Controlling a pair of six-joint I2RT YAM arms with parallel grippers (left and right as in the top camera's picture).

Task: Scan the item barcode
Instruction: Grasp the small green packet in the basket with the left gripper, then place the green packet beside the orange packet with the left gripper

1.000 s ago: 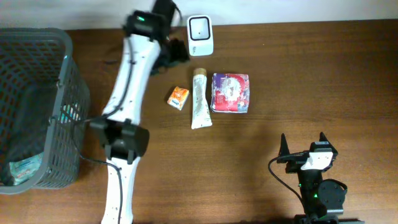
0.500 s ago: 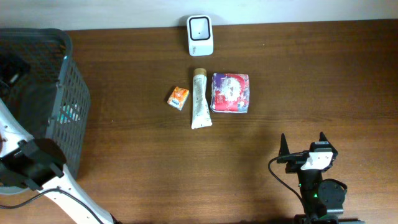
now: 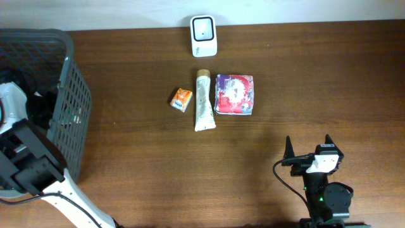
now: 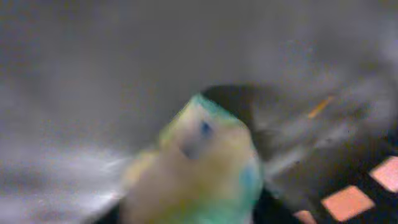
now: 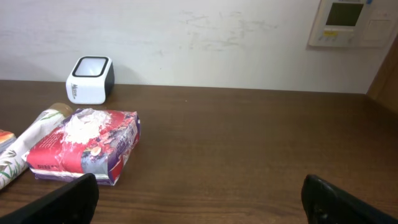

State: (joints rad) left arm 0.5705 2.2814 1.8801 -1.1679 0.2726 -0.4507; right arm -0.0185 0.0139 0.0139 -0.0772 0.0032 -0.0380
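Though scuffed, white wall behind brown table

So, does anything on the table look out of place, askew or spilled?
Nothing looks spilled or damaged. Only the small orange packet lies a little askew, beside the tube and the red and purple packet near the scanner. The left wrist view is too blurred to judge.

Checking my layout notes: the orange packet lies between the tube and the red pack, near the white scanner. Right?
No. The overhead view shows the tube lying between the orange packet and the red pack, near the white scanner.
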